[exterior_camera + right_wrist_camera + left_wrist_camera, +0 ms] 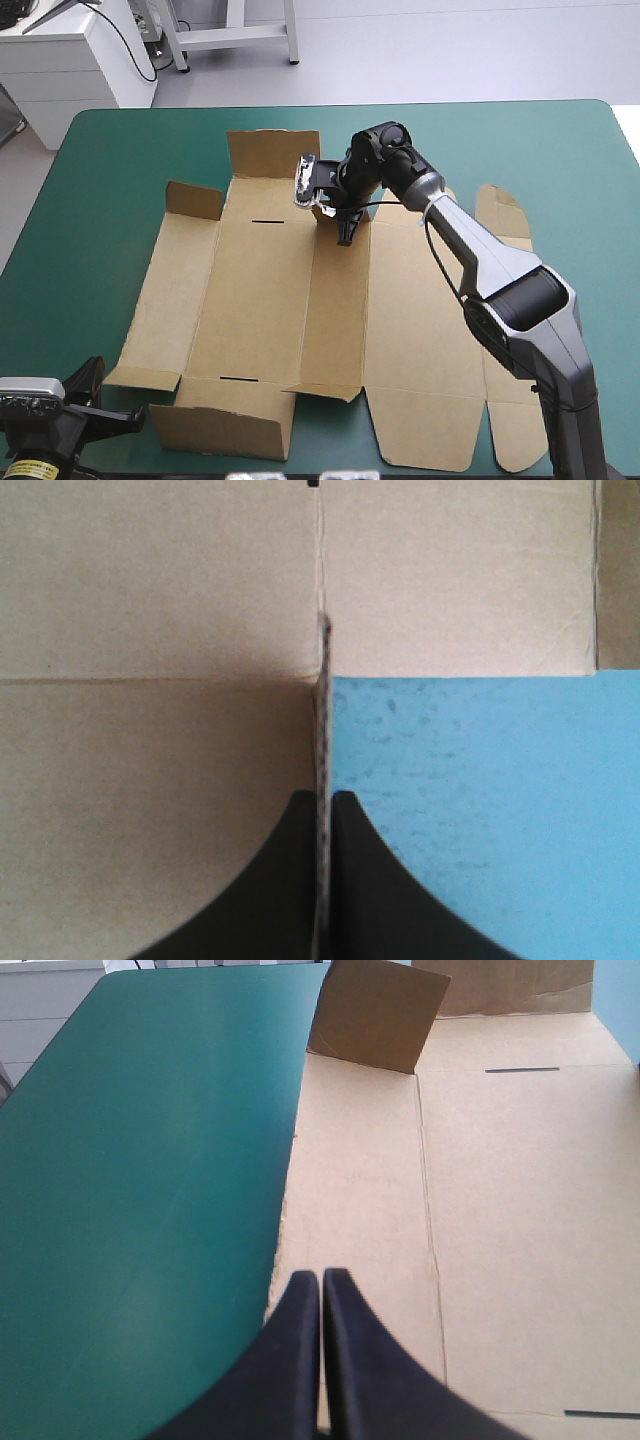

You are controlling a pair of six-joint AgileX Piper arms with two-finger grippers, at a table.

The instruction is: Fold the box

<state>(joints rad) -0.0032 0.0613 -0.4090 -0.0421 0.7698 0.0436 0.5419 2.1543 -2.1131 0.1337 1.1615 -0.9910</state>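
Observation:
The brown box (260,300) lies as a cut sheet on the table, mostly flat. A far flap (272,152), a small far-left flap (193,200) and a near wall (215,430) stand raised. My right gripper (345,235) is at the sheet's far side, shut on a thin upright flap. In the right wrist view that flap (323,680) shows edge-on between the fingers of the right gripper (325,798). My left gripper (320,1285) is shut with nothing held, over the green cover just off the box's (500,1210) near left corner. In the high view the left gripper (100,395) is at the near left corner.
The teal-green cover (100,200) shows wide to the left of the sheet and along the far edge. My right arm (480,250) stretches over the sheet's right panels. Two dark slots (267,220) mark the middle panel.

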